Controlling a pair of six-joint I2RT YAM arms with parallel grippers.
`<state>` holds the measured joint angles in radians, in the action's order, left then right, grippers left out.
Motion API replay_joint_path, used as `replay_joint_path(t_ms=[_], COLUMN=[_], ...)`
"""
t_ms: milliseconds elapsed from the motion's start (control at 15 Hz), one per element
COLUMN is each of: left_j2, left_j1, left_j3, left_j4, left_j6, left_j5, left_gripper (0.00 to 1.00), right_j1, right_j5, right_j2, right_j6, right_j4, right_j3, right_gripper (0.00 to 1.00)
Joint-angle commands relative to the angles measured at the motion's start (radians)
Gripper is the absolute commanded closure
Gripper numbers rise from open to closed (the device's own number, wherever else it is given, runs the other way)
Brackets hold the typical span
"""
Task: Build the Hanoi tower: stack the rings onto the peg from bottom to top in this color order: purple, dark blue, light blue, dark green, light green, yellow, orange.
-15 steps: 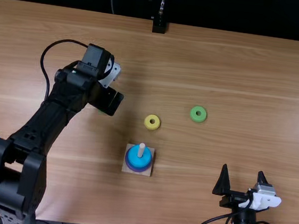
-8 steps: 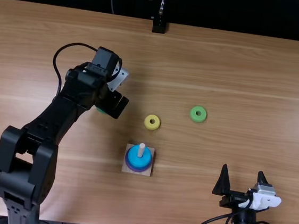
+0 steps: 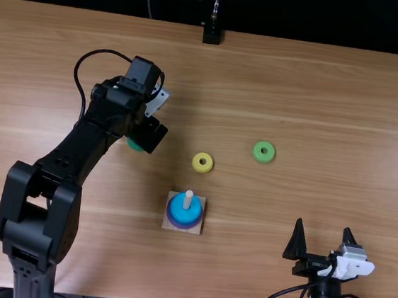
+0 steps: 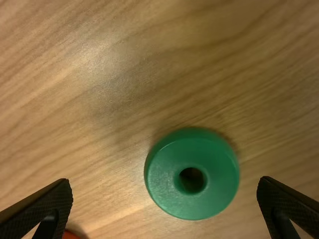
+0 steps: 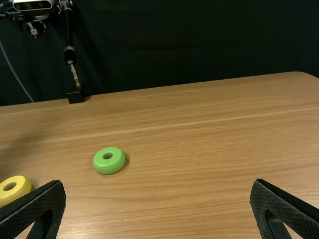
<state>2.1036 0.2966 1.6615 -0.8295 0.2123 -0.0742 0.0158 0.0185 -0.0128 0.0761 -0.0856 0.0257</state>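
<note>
In the top view my left gripper (image 3: 151, 134) is above the table beside the dark green ring (image 3: 135, 144), which it partly covers. The left wrist view has the dark green ring (image 4: 192, 173) lying between the spread fingers of the left gripper (image 4: 164, 206), untouched; an orange-red ring (image 4: 70, 235) peeks in at the edge. The peg (image 3: 188, 200) carries a light blue ring (image 3: 184, 213) on top, with purple beneath. A yellow ring (image 3: 202, 162) and a light green ring (image 3: 263, 151) lie flat. My right gripper (image 3: 323, 237) stands open at the near right; its wrist view has the right gripper (image 5: 157, 206) holding nothing.
The peg's square wooden base (image 3: 168, 224) stands on the table (image 3: 319, 90), nearer than the yellow ring. A black stand (image 3: 212, 34) is at the far table edge. The left arm stretches over the table's left part.
My left gripper has come down a little over the last second, uncovering more of the dark green ring. The right arm and the peg have stayed still.
</note>
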Motion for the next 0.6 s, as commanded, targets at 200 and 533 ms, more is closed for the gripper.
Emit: replay_joint_path(t_ms=[200, 533], left_j2=[0.029, 0.059], left_j1=[0.036, 0.041], left_j3=[0.020, 0.014], left_j4=[0.003, -0.003], left_j6=[0.033, 0.034], left_j5=[-0.020, -0.016], left_gripper=[0.00, 0.00], right_j1=[0.009, 0.009], right_j5=[0.000, 0.000], right_j2=[0.013, 0.013], right_j6=[-0.002, -0.002], right_j4=[-0.022, -0.022], right_j3=[-0.010, -0.010], right_gripper=[0.00, 0.00])
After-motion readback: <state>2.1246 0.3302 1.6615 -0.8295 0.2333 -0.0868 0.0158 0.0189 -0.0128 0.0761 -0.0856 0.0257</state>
